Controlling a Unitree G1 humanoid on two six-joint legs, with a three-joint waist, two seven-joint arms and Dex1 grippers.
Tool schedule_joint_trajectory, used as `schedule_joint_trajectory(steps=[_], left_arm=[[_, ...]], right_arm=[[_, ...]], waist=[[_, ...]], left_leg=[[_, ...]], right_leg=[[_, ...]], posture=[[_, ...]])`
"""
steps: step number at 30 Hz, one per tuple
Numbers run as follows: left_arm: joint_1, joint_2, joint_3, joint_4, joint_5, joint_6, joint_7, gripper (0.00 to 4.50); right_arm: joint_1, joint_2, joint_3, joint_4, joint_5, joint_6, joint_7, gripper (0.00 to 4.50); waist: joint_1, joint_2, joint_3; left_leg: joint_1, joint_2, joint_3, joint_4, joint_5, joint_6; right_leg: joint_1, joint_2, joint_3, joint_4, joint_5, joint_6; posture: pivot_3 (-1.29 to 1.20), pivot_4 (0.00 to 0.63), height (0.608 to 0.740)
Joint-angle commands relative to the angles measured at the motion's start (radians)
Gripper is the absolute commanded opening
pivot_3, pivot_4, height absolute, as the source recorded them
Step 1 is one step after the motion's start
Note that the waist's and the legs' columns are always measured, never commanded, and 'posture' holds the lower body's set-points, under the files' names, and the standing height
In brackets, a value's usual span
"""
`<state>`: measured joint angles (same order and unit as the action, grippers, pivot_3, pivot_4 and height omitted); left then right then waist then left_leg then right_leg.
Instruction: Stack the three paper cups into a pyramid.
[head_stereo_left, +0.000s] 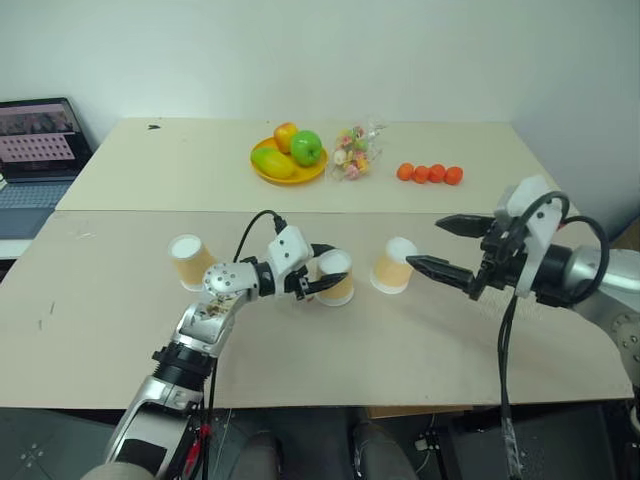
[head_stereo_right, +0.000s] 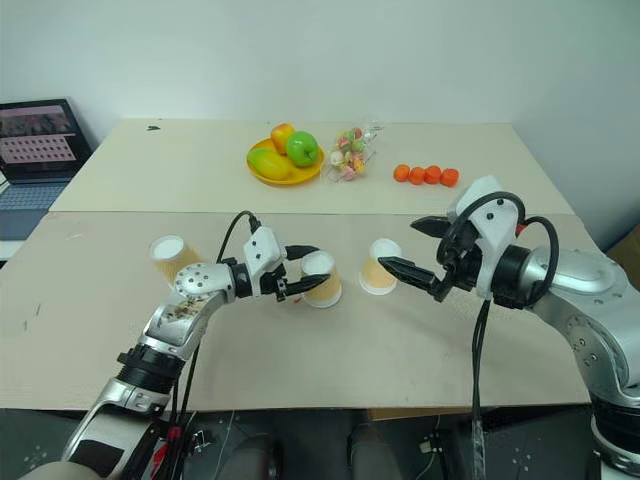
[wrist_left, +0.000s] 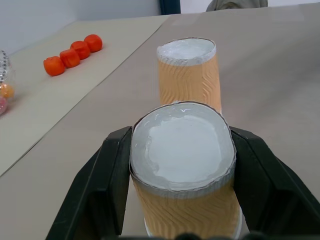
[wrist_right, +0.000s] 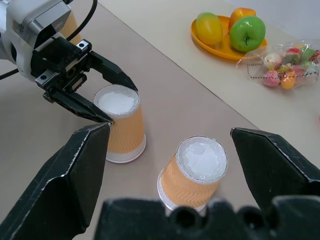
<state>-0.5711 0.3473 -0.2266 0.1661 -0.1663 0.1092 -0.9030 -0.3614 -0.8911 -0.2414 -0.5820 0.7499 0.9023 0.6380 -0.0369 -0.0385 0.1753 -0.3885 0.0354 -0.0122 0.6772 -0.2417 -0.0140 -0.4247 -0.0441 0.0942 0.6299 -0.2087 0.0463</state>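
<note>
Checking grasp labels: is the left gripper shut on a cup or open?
Shut on the middle cup: the left gripper has both fingers pressed against its sides, with the cup upside down.

Beige table (head_stereo_right: 420, 350): three inverted paper cups in a row, left cup (head_stereo_right: 168, 256), middle cup (head_stereo_right: 321, 278) clasped by left gripper (head_stereo_right: 308, 270), right cup (head_stereo_right: 380, 266) just beside spread right gripper (head_stereo_right: 400, 248). Far: fruit plate (head_stereo_right: 285, 158), sweets bag (head_stereo_right: 350, 152), four small orange fruits (head_stereo_right: 425, 175); laptop (head_stereo_right: 35, 150) far left.
</note>
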Motion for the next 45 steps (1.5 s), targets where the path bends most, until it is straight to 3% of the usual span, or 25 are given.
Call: schedule_joint_trajectory(steps=[1,8,10,13,14,22,25,33,37,40,45], left_arm=[[-0.023,-0.012,-0.023,-0.006,0.006,-0.02,-0.032,2.54],[-0.008,-0.015,-0.027,-0.015,0.001,-0.007,-0.064,2.54],[-0.007,-0.02,-0.027,-0.014,0.0,-0.003,-0.066,3.42],[-0.009,-0.023,-0.025,-0.013,0.0,-0.001,-0.067,4.37],[-0.014,-0.031,-0.018,-0.014,-0.016,0.014,-0.069,4.44],[-0.09,-0.043,0.037,-0.051,-0.085,0.078,-0.077,4.44],[-0.22,-0.048,0.17,-0.094,-0.24,0.229,-0.031,4.44],[-0.369,0.097,0.319,-0.116,-0.32,0.385,0.023,4.44],[-0.279,0.266,0.388,-0.241,-0.408,0.498,-0.056,4.44],[-0.252,0.347,0.533,-0.281,-0.548,0.685,0.025,4.44],[-0.105,0.43,0.663,-0.326,-0.431,0.679,0.239,4.44]], right_arm=[[0.005,0.001,-0.052,-0.043,0.02,0.006,-0.029,4.5],[0.019,0.0,-0.058,-0.058,0.031,0.003,-0.064,4.5],[0.022,0.0,-0.06,-0.063,0.032,0.0,-0.071,4.5],[0.027,0.0,-0.063,-0.067,0.033,-0.001,-0.076,4.5],[0.029,0.0,-0.066,-0.066,0.032,-0.002,-0.077,4.5],[0.029,-0.002,-0.062,-0.051,0.025,-0.015,-0.076,4.5],[0.029,0.0,-0.049,-0.036,0.012,-0.027,-0.067,4.5],[0.005,0.006,-0.005,0.011,-0.008,-0.055,-0.033,4.5],[-0.026,0.008,0.028,0.054,-0.019,-0.078,0.01,4.5],[-0.055,0.004,0.059,0.11,-0.057,-0.106,0.043,4.5],[-0.108,0.017,0.13,0.196,-0.107,-0.147,0.109,4.5]], waist=[[0.0,0.0,0.0],[0.0,0.0,0.0],[0.0,0.0,0.0],[0.0,0.0,0.0],[0.0,0.0,0.0],[-0.001,0.0,0.0],[0.0,0.0,0.0],[-0.009,0.001,0.0],[-0.018,0.002,0.0],[-0.015,0.001,0.001],[-0.011,0.0,0.002]], left_leg=[[0.0,0.0,0.0,0.0,0.0,0.0],[0.0,0.0,0.0,0.0,0.0,0.0],[0.0,0.0,0.0,0.0,0.0,0.0],[0.0,0.0,0.0,0.0,0.0,0.0],[0.0,0.0,0.0,0.0,0.0,0.0],[0.0,0.0,0.0,0.0,0.0,0.0],[-0.001,0.0,-0.001,0.0,0.0,0.0],[0.0,-0.001,0.0,-0.001,-0.001,0.002],[-0.001,0.0,0.0,-0.001,-0.001,0.002],[-0.001,0.0,-0.001,-0.001,-0.001,0.002],[0.001,0.0,-0.001,-0.001,-0.001,0.002]], right_leg=[[0.0,0.0,0.0,0.0,0.0,0.001],[0.0,0.0,0.0,0.0,-0.004,0.006],[0.0,0.0,0.0,0.0,-0.004,0.006],[0.0,0.0,0.0,0.0,-0.004,0.006],[0.0,0.0,0.0,0.0,-0.004,0.007],[0.0,0.0,0.0,0.0,-0.004,0.007],[0.0,0.0,0.0,0.0,-0.004,0.007],[0.0,0.0,0.002,-0.001,-0.005,0.009],[-0.002,0.001,0.002,-0.001,-0.005,0.009],[-0.002,0.0,0.001,-0.001,-0.006,0.009],[-0.001,0.001,0.001,-0.001,-0.006,0.009]], posture=[[0.0,0.15,0.734],[0.0,0.15,0.734],[0.0,0.15,0.734],[0.0,0.15,0.734],[0.0,0.15,0.734],[0.0,0.15,0.734],[0.0,0.15,0.734],[0.0,0.15,0.734],[0.0,0.15,0.734],[0.0,0.15,0.734],[0.0,0.15,0.734]])
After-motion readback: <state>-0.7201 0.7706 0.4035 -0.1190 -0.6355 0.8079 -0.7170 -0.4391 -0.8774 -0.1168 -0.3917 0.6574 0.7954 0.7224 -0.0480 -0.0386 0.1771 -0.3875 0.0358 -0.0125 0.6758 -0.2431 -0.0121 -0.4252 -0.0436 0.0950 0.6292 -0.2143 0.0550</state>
